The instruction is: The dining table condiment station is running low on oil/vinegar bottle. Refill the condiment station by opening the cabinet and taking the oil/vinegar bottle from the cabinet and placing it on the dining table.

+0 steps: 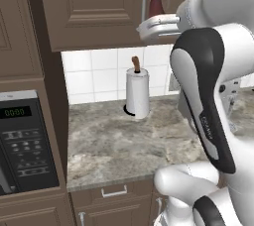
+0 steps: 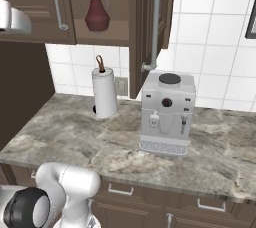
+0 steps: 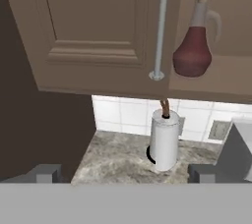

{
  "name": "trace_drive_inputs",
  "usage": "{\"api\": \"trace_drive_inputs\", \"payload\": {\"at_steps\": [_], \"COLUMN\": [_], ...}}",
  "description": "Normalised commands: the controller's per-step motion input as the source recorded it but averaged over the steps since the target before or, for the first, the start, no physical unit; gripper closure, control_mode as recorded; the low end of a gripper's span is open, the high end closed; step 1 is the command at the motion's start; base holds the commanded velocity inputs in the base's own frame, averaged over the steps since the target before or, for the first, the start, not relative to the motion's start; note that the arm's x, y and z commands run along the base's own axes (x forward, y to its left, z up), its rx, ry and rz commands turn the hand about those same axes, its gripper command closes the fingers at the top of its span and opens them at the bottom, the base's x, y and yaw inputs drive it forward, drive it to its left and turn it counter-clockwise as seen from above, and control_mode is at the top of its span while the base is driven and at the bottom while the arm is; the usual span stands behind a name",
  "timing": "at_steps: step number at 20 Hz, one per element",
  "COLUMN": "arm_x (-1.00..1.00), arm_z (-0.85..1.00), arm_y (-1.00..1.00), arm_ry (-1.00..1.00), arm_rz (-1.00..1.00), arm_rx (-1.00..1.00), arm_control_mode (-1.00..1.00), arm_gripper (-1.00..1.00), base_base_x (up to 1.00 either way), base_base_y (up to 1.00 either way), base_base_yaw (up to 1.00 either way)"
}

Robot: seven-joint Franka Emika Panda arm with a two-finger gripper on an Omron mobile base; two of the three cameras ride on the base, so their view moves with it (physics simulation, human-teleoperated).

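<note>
The oil/vinegar bottle (image 3: pixel 192 53) has a round dark-red body, a thin clear neck and a tan cork. It stands upright on the lower shelf of the dark brown wall cabinet (image 3: pixel 93 26), in the right half (image 2: pixel 97 16) (image 1: pixel 156 3). The cabinet's right door (image 2: pixel 150 27) is swung out open, while its left door with the long silver handle (image 3: pixel 160 21) is shut. My gripper (image 3: pixel 125 174) is open and holds nothing. It hangs in front of the cabinet, below and left of the bottle, and faces the shut left door. The dining table is out of view.
A white paper-towel roll (image 2: pixel 104 94) stands on the marbled wall counter (image 2: pixel 75 137) under the cabinet. A white coffee machine (image 2: pixel 167 112) sits to its right. A black microwave (image 1: pixel 25 141) is built into the tall unit on the left. Drawers (image 1: pixel 114 191) run below the counter.
</note>
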Motion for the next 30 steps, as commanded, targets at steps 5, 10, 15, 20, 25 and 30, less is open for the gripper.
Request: {"api": "trace_drive_inputs", "payload": {"at_steps": [5,10,15,20,25,30], "arm_x": [0.24,0.76,1.0,1.0,0.93,0.87], "arm_z": [0.0,0.0,-0.1,-0.21,0.0,0.0], "arm_y": [0.09,-0.2,-0.07,0.0,0.0,0.0], "arm_ry": [-0.01,-0.05,-0.01,0.0,0.0,0.0], "arm_rz": [0.0,-0.1,-0.04,-0.01,-0.01,-0.05], "arm_rx": [0.0,-0.02,0.0,0.0,0.0,0.0], "arm_control_mode": [-1.0,-1.0,-1.0,-1.0,-1.0,-1.0], "arm_gripper": [-1.0,-1.0,-1.0,-1.0,-1.0,-1.0], "base_base_x": [0.0,0.0,0.0,0.0,0.0,0.0], "base_base_y": [0.0,0.0,0.0,0.0,0.0,0.0], "base_base_yaw": [0.0,0.0,0.0,0.0,0.0,0.0]}}
